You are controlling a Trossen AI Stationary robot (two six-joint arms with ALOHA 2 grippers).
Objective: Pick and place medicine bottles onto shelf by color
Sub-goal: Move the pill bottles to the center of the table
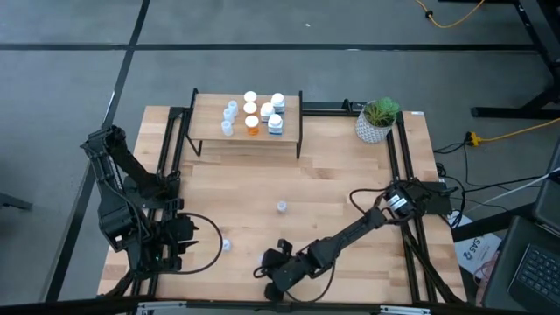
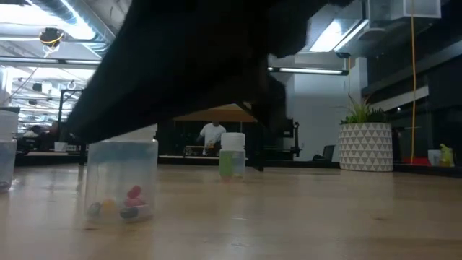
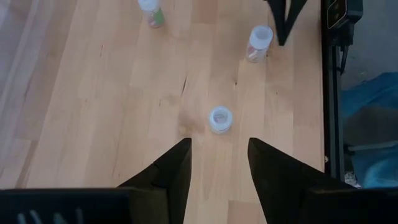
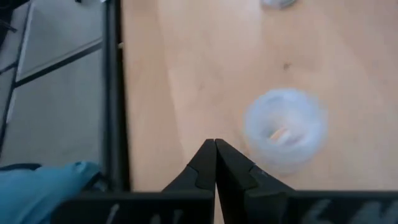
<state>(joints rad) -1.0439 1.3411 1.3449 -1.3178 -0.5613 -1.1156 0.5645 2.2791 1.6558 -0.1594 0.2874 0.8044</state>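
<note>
The shelf (image 1: 248,131) stands at the table's far side and carries orange, white and pale-blue medicine bottles (image 1: 254,112). Three pale-blue vials stand on their bases on the table. One is at mid-table (image 1: 282,206). One (image 1: 226,245) (image 3: 220,119) is just ahead of my open left gripper (image 3: 219,163) (image 1: 188,241). One (image 4: 286,127) (image 3: 259,42) is near the front edge, beside my shut right gripper (image 4: 215,148) (image 1: 265,269). A small gap shows between that vial and the fingertips.
A white pot with a green plant (image 1: 377,121) stands at the far right corner. Black frame rails (image 1: 404,175) run along the table's sides and its near edge (image 4: 113,93). In the low view the right arm (image 2: 216,58) hangs dark over the nearest vial (image 2: 120,180).
</note>
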